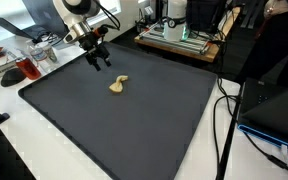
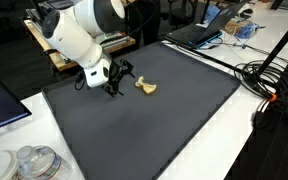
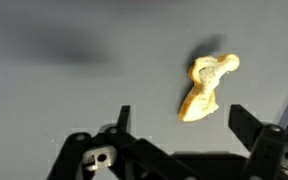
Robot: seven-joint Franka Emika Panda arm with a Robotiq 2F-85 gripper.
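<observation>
A small tan, lumpy object [image 1: 118, 85] lies on the dark grey mat [image 1: 134, 120]. It also shows in an exterior view [image 2: 146, 88] and in the wrist view [image 3: 208, 86]. My gripper [image 1: 101, 62] hangs above the mat, beside the object and apart from it; it shows in the exterior view too [image 2: 117, 80]. In the wrist view the jaws [image 3: 184, 118] are open and empty, with the tan object just beyond and between the fingertips.
The mat [image 2: 154, 120] covers a white table. Clear plastic containers [image 1: 29, 62] stand past the mat's corner and a jar [image 2: 32, 162] near another. Cables [image 1: 224, 110] run along one edge. A laptop [image 2: 196, 32] and equipment lie beyond.
</observation>
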